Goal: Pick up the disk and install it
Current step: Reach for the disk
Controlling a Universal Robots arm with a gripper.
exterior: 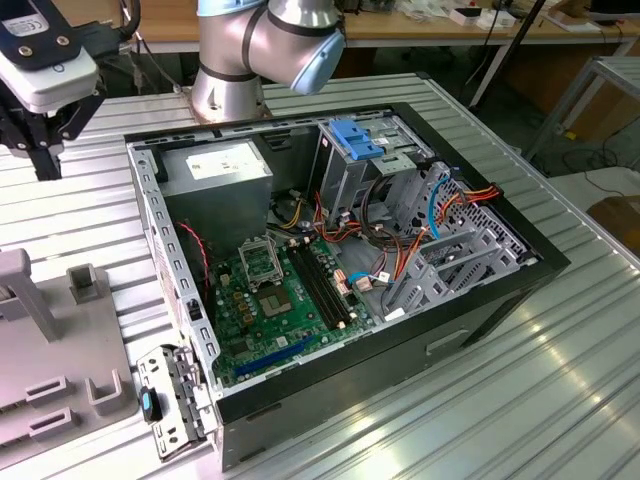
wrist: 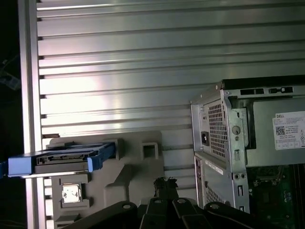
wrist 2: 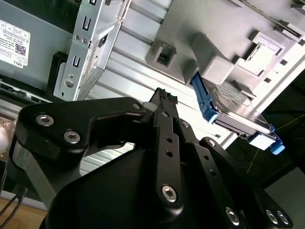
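Tool (wrist 2: 165,97) links sit closest in both wrist views, with the body cut off at the frame edge. Fingertips are pressed together with nothing between them and touch nothing. The tool hangs over the ribbed tabletop (wrist: 143,62), between the grey fixture (wrist: 131,171) and the open computer case (exterior: 540,262). Disk (wrist: 62,160) stands on edge in the fixture by the tabletop's edge, apart from the tool. Its blue rails show, one flat face does too, and one end is hidden behind a fixture block in the second wrist view. The case lies mid-tabletop with motherboard (exterior: 270,300), power supply (exterior: 215,175) and blue bracket (exterior: 355,138) exposed. The exterior view's left edge cuts off the fixture.
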